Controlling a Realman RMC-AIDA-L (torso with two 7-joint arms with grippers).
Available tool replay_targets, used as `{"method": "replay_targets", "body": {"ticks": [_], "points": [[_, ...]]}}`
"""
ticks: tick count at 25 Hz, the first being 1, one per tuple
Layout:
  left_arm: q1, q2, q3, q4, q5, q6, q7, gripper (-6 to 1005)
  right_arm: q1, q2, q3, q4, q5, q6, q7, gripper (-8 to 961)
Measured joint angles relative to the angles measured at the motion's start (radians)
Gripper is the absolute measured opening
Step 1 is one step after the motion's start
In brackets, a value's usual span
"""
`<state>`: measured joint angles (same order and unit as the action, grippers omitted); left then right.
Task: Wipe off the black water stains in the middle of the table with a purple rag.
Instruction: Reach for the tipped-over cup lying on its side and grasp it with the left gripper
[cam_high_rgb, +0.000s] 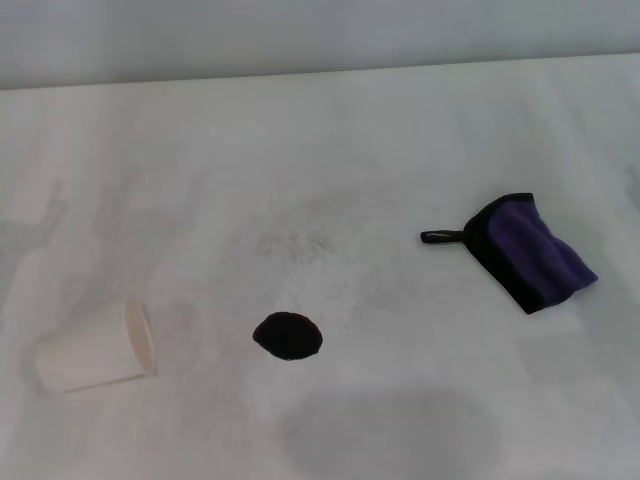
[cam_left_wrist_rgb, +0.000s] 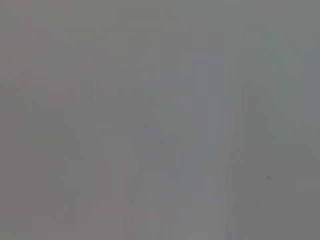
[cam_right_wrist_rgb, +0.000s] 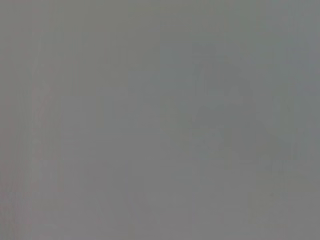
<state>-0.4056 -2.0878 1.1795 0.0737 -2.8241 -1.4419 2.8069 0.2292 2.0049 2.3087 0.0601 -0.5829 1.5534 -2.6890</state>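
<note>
In the head view a small oval glossy black water stain (cam_high_rgb: 287, 335) lies on the white table (cam_high_rgb: 400, 130), near the middle front. The folded purple rag (cam_high_rgb: 532, 250) with black edging lies to the right of it, its short black loop (cam_high_rgb: 441, 237) pointing toward the middle. Rag and stain are well apart. Neither gripper shows in the head view. Both wrist views show only a plain grey surface, with no fingers and no object in them.
A white paper cup (cam_high_rgb: 95, 348) lies on its side at the front left, mouth toward the stain. Faint grey speckled smudges (cam_high_rgb: 300, 243) mark the table behind the stain. The table's far edge (cam_high_rgb: 320, 72) meets a grey wall.
</note>
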Motion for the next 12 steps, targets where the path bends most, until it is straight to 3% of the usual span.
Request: {"method": "replay_targets", "body": {"ticks": [12], "points": [[0.005, 0.0, 0.006, 0.0, 0.0, 0.002, 0.0, 877, 0.001, 0.0, 0.0, 0.001, -0.001, 0.0, -0.002, 875]]}}
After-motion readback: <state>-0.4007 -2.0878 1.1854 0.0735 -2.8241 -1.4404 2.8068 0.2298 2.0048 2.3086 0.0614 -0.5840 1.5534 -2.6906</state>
